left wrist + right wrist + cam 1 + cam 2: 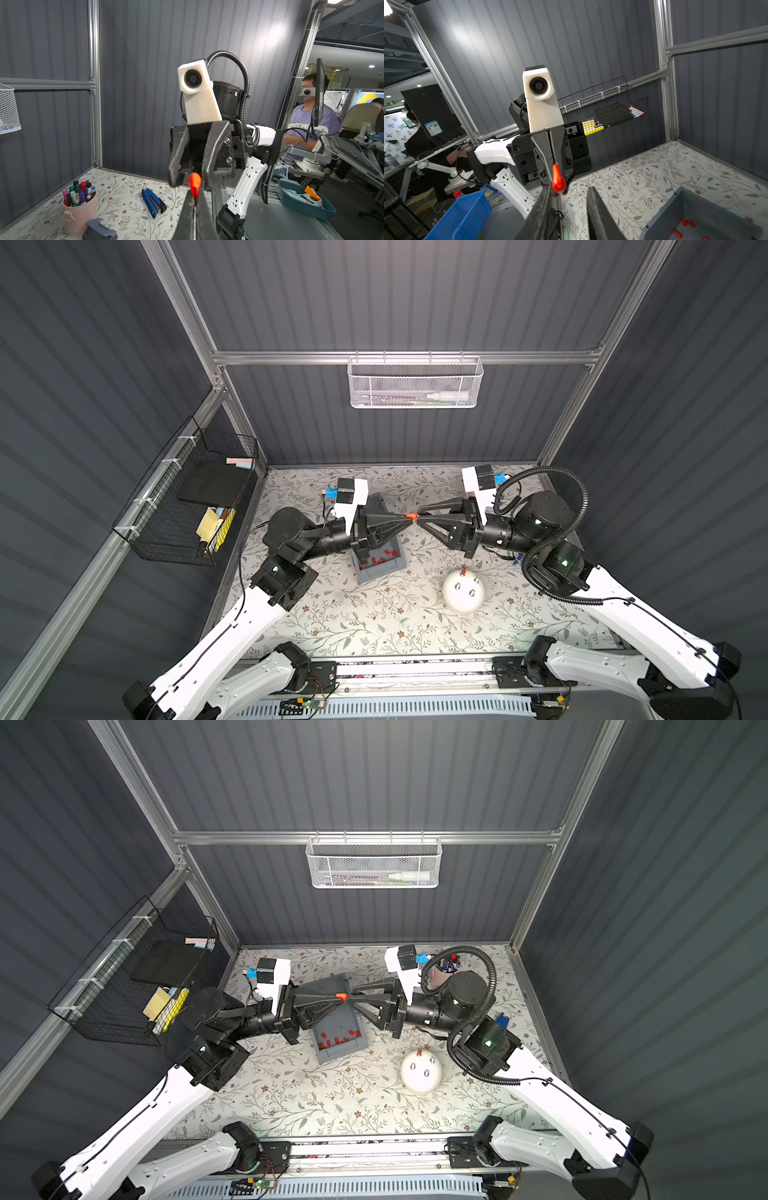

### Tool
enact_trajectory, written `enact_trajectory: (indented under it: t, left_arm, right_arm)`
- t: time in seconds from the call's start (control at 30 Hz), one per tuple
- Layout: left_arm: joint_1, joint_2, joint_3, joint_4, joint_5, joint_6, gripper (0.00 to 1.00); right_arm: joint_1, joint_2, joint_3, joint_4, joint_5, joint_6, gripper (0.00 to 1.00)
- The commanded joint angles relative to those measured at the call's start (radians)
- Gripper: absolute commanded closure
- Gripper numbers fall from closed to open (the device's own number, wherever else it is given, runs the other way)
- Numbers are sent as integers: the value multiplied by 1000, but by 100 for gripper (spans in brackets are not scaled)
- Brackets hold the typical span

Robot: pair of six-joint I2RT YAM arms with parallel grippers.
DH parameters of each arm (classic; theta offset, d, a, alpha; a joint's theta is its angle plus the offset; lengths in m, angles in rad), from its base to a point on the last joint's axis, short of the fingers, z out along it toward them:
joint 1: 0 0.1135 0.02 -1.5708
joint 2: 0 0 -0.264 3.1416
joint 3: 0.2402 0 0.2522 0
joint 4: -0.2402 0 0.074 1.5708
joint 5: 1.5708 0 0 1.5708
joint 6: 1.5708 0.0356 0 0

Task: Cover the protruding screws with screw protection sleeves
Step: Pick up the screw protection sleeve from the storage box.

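Left wrist view: left gripper (194, 199) was clamped shut on one red sleeve (194, 184), held in the air roughly over the grey bin (376, 576) of spare sleeves (380, 559). Right gripper (570, 190) stood part-open astride the free end, with the sleeve against one finger, off-centre. White dome (463, 599) sat well apart; three protruding screws (472, 593) were bare and one wore a fitted cap (463, 571).

Risks:
- A lopsided pinch could twist or squirt the sleeve out.
- An early left release would drop it.
- A skewed hold would likely miss the stud.
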Motion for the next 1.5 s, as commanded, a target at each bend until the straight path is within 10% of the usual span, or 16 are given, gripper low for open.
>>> enact_trajectory:
  t: [0.0, 0.47, 0.6, 0.83, 1.47]
  left_arm:
    - [-6, -8, 17, 1, 40, -15, 100]
    - [-6, -17, 7, -13, 38, -7, 100]
    - [-6, -20, 1, -5, 34, -4, 100]
    - [-6, -16, -1, 1, 32, -6, 100]
    - [-6, 4, 2, 21, 32, -29, 100]
  right_arm:
    - [8, 6, 32, 9, -39, 7, 71]
    - [15, 16, 49, -29, -60, -13, 90]
    - [15, -5, 26, -28, -23, -9, 69]
    - [16, -17, 17, -29, -12, -19, 86]
    - [15, -3, 19, -42, -10, -11, 75]
